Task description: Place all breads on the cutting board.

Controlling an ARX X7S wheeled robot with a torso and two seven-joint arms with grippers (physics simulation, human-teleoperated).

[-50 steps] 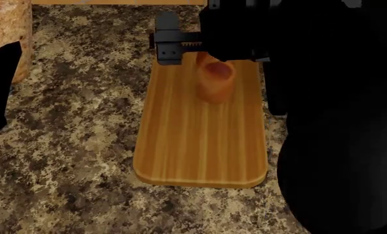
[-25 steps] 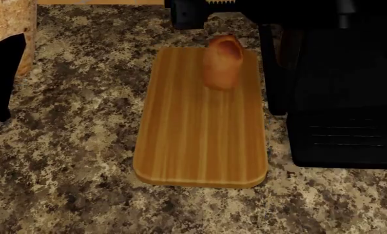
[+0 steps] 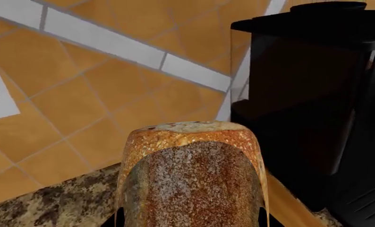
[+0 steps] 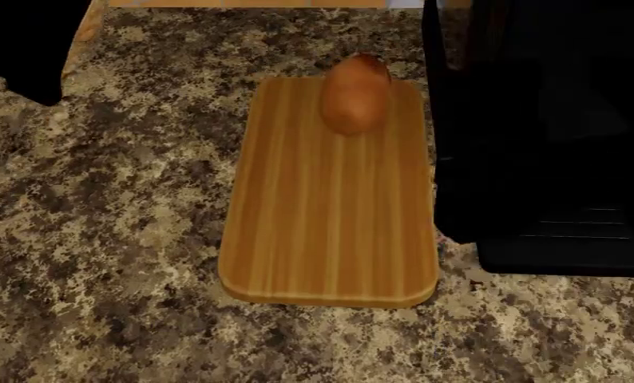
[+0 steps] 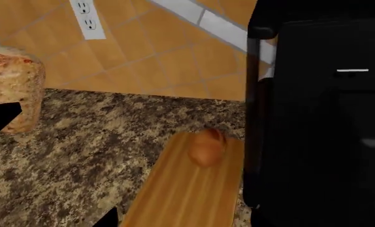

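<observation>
Loaf (image 3: pixel 191 182) hides left gripper, prob. gripped; roll (image 4: pixel 354 94) on board (image 4: pixel 333 223).

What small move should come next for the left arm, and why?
Probably carry the seeded loaf sideways toward the cutting board. The golden roll already lies on the board's far end, while the loaf fills the left wrist view and seems held up off the granite counter. The near half of the board looks free, so I would set it down there.

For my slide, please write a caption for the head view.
Glossy golden-orange oval roll resting at the far end of the light wooden cutting board on a speckled granite counter.
</observation>
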